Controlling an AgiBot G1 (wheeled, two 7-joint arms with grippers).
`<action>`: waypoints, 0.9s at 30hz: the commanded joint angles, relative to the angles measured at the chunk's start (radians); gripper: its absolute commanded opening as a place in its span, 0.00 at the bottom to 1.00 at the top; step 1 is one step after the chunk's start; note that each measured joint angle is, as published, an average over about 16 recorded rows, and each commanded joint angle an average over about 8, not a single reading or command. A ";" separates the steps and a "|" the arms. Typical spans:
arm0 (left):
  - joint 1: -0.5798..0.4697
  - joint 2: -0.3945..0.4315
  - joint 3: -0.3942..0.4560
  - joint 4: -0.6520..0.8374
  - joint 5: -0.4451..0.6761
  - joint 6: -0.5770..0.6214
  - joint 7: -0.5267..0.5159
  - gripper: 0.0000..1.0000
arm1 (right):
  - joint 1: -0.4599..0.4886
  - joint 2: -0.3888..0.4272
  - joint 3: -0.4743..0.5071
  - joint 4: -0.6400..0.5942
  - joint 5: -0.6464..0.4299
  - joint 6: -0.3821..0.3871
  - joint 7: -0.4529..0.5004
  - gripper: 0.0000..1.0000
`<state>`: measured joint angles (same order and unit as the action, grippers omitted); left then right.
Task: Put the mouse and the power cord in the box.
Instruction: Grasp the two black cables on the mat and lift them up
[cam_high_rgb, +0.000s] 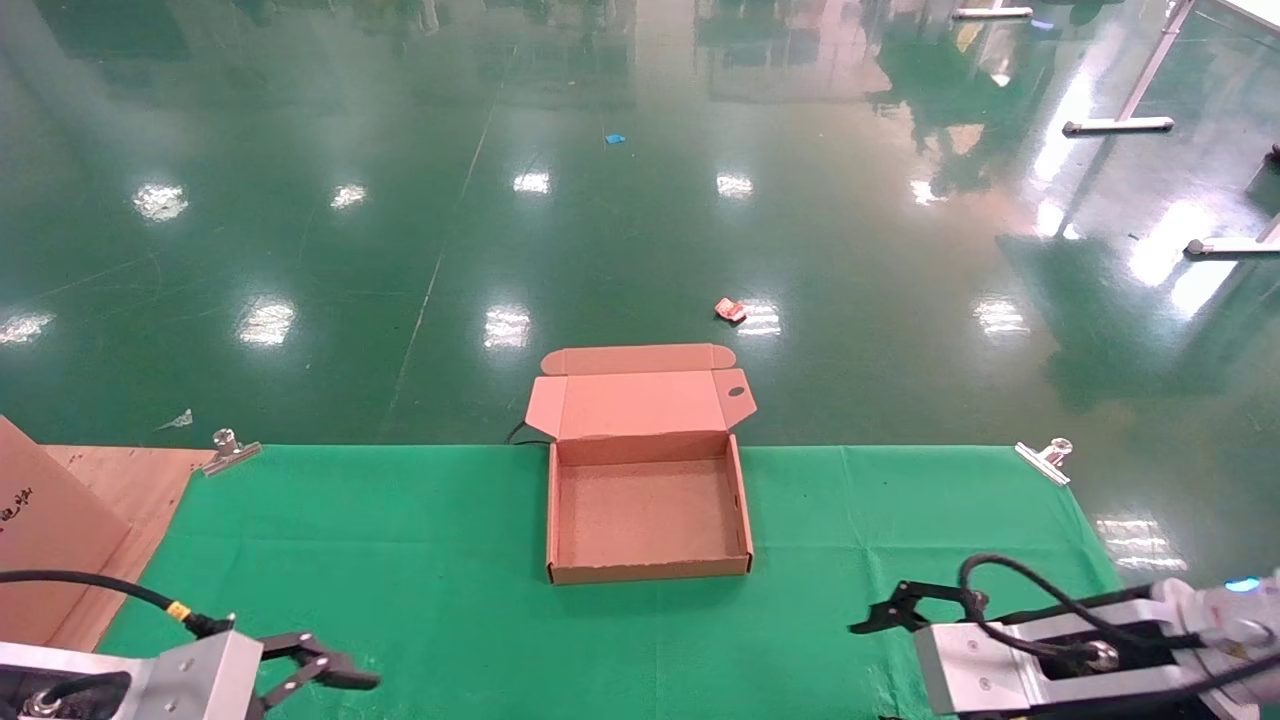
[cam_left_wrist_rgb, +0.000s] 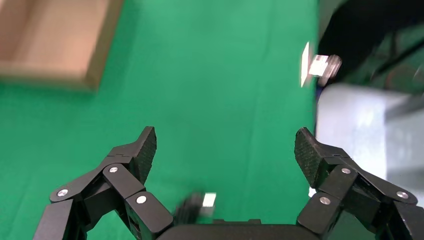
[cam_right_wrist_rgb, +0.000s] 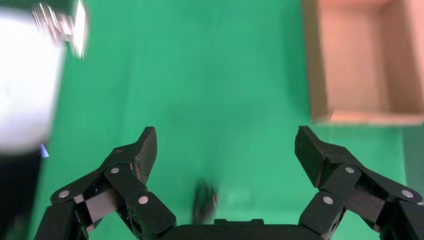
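Box (cam_high_rgb: 648, 520) sits empty, lid open, mid-frame; both spread-fingered grippers, left gripper (cam_left_wrist_rgb: 225, 150) and right gripper (cam_right_wrist_rgb: 225, 150), hold nothing. Mouse unseen and cord mostly hidden; finding them comes next.

- I'm seeing only a sliver of black cable (cam_high_rgb: 518, 432) poking out at the box's (cam_high_rgb: 648, 572) back left corner; the lid flap (cam_high_rgb: 640, 402) is hiding the rest.
- The frame's lower edge is cutting off both arms in the head view.
- A dark blur (cam_right_wrist_rgb: 204, 201) is sitting low in the right wrist view; I can't identify it.
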<state>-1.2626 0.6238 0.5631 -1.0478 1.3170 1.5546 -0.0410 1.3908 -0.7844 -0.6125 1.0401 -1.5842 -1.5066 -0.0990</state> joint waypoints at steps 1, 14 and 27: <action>-0.035 0.005 0.031 0.026 0.069 -0.002 0.018 1.00 | 0.039 -0.022 -0.036 -0.033 -0.089 0.001 -0.025 1.00; -0.132 0.141 0.138 0.247 0.352 -0.137 0.226 1.00 | 0.119 -0.138 -0.136 -0.332 -0.275 0.046 -0.202 1.00; -0.139 0.210 0.185 0.399 0.453 -0.223 0.318 1.00 | 0.130 -0.212 -0.163 -0.559 -0.318 0.133 -0.354 1.00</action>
<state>-1.3993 0.8318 0.7452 -0.6475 1.7633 1.3325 0.2788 1.5210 -0.9972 -0.7736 0.4853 -1.8988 -1.3717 -0.4514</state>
